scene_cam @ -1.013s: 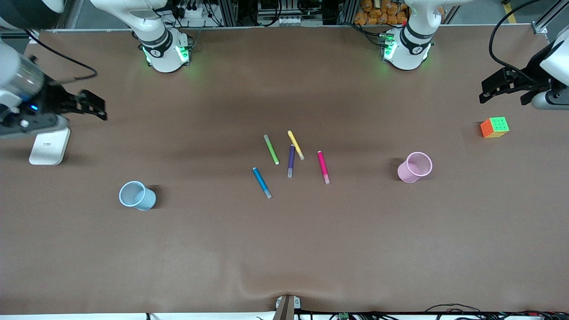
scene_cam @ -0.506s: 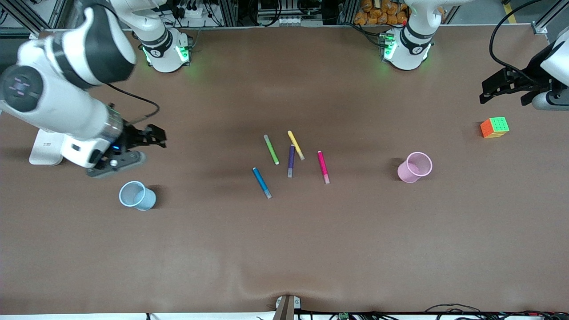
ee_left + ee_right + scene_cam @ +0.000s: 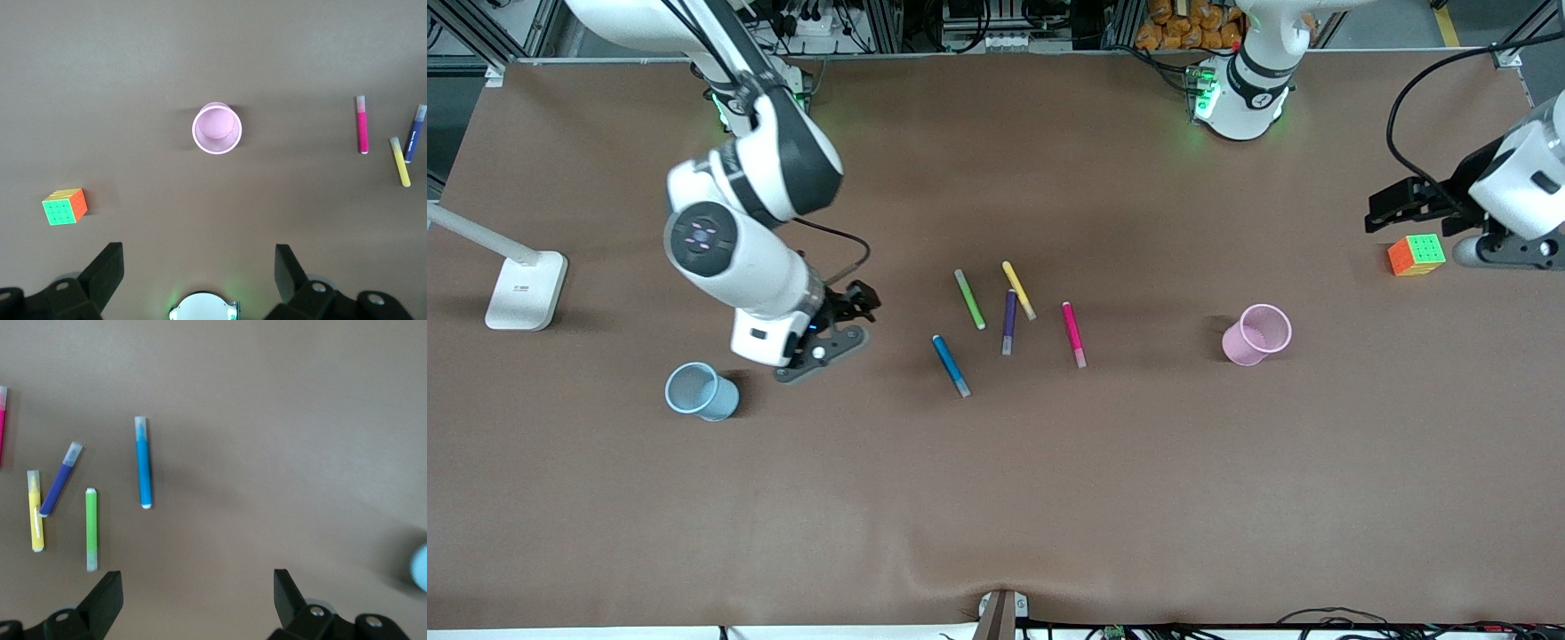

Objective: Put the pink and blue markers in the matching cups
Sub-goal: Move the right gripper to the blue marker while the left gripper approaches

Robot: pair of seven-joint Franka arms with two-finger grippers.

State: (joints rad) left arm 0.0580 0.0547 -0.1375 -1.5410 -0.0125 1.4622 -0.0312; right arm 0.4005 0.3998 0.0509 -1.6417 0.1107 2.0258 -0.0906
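**Right arm swings in toward the blue marker**

The right gripper (image 3: 860,313), jaws wide and empty, has swept from the table's edge to hover between the pale blue translucent plastic cup (image 3: 701,392) and the slim bright blue felt marker (image 3: 951,364), probably lining up a first pick. The magenta-pink felt marker (image 3: 1073,334) lies beside the purple marker, toward the pale pink translucent cup (image 3: 1256,334). The left gripper (image 3: 1400,206) moves open and empty, high up by the puzzle cube.

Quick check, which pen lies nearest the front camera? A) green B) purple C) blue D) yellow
C: the blue marker sits lowest in the front view, below the purple pen, the green pen and the yellow pen, so it is the nearest.
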